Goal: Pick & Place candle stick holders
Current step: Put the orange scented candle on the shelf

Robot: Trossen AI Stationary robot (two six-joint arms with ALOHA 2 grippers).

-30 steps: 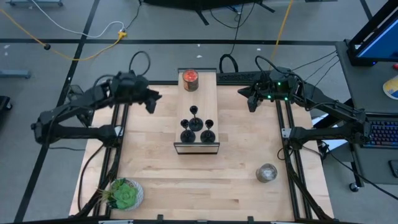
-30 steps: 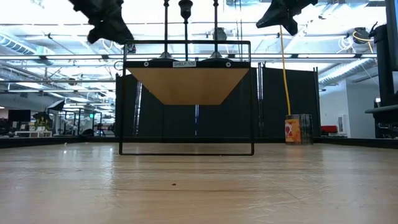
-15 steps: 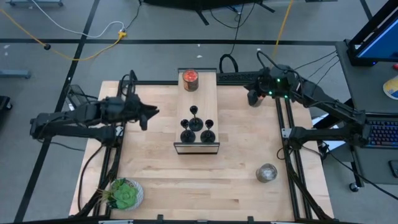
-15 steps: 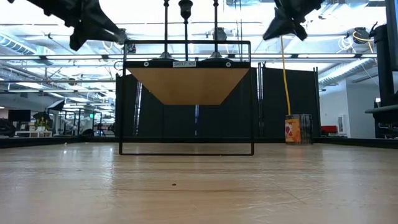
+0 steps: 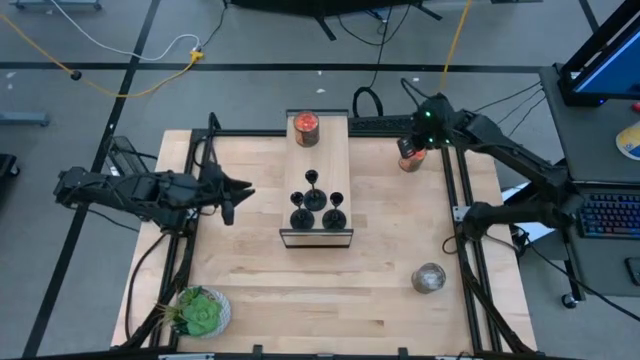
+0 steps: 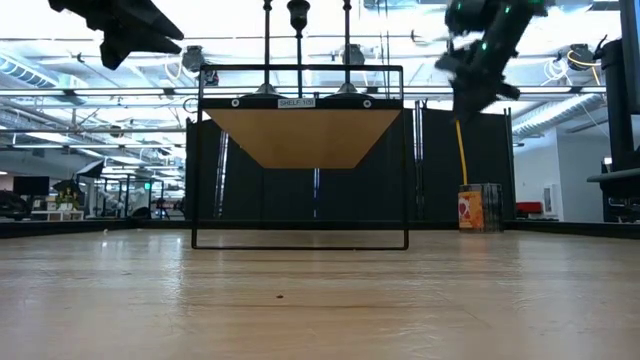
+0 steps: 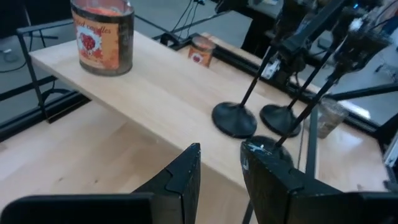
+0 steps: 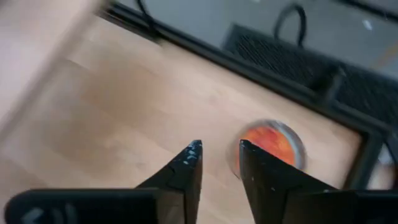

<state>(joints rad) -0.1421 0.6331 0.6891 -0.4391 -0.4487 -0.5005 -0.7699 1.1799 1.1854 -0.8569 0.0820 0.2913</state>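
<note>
Three black candle stick holders (image 5: 312,178) (image 5: 299,217) (image 5: 335,215) stand by their round bases on the near half of a raised wooden shelf (image 5: 320,150). All three bases (image 7: 234,119) (image 7: 283,118) appear in the left wrist view. My left gripper (image 5: 228,195) (image 7: 221,168) hovers left of the shelf, pointing at the holders, open, with nothing between its fingers. At the far right, my right gripper (image 5: 410,150) (image 8: 221,168) points down over a red-filled jar (image 8: 270,146) on the table. It is open and touches nothing.
A red-filled glass jar (image 5: 305,124) stands on the shelf's far end. A clear glass jar (image 5: 429,277) sits on the table at the near right, and a green plant (image 5: 200,312) at the near left corner. Bare tabletop lies on both sides of the shelf.
My left gripper has drawn back toward the table's near edge, still facing the shelf. My right gripper has tipped to point down and has sunk toward the jar on the table at the far right. The holders have stayed in place.
</note>
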